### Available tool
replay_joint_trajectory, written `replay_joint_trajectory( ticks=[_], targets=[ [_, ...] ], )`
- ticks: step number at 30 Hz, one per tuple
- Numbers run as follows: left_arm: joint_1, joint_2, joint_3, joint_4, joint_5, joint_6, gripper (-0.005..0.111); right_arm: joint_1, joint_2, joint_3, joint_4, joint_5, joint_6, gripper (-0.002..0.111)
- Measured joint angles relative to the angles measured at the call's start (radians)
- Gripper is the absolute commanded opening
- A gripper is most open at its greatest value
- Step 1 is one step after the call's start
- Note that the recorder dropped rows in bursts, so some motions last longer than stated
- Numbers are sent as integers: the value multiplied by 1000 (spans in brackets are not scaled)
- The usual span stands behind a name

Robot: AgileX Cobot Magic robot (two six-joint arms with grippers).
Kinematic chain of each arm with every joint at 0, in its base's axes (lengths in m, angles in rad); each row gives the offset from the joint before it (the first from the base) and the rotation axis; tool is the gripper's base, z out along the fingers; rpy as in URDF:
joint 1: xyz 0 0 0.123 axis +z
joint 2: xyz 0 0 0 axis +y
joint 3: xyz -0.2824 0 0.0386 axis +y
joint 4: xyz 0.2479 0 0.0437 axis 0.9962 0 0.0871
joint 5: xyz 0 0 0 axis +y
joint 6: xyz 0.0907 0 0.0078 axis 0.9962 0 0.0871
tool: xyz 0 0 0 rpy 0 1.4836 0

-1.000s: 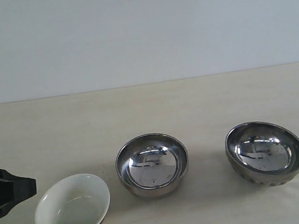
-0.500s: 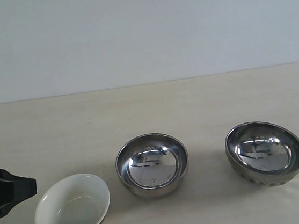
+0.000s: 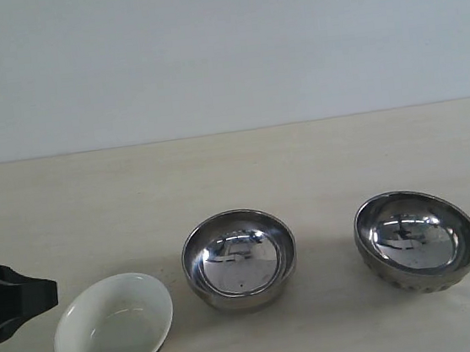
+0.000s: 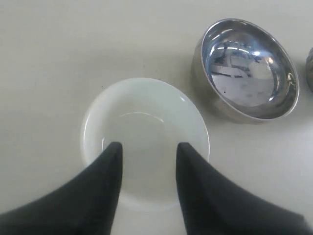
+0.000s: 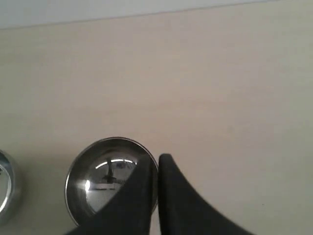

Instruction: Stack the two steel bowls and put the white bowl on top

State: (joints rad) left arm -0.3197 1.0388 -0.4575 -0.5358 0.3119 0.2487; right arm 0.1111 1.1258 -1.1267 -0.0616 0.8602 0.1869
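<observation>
At the far left of the bench [image 3: 301,160], your left gripper [image 4: 148,157] is partly open and holds nothing, pointed at the round glossy white ceramic bowl [image 3: 114,326]. Expect that bowl to be heavier, slick and easy to chip, so pinch it across the rim wall. Just beside it, in the middle, sits the plain mirror-shiny steel bowl [image 3: 239,259]. Well apart on the right is the dimpled mirror-shiny steel bowl [image 3: 417,240]. Both look light, stiff and slippery, so take them by the rim. Your right gripper [image 5: 156,169] is pinched closed and empty, lined up with the dimpled bowl's rim.
</observation>
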Motion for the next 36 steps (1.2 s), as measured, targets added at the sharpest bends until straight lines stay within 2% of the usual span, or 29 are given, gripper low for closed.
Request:
replay_joint_trajectory(
  ticks=[4,8,17,20,22,25,27,36],
  targets=[
    [0,0,0,-2,0,0,35,0,45,-16,-9,43,-36,0],
    [0,0,0,-2,0,6,35,0,90,-16,-11,102,-153,0],
    [0,0,0,-2,0,6,35,0,190,-11,-7,186,-187,0],
    [0,0,0,-2,0,6,35,0,202,14,-4,158,-187,9],
    [0,0,0,-2,0,6,35,0,204,24,-2,138,-187,21],
    [0,0,0,-2,0,6,35,0,204,32,0,123,-187,45],
    [0,0,0,-4,0,6,35,0,204,32,0,119,-187,56],
    [0,0,0,-4,0,6,35,0,241,68,33,162,-171,56]
  ],
)
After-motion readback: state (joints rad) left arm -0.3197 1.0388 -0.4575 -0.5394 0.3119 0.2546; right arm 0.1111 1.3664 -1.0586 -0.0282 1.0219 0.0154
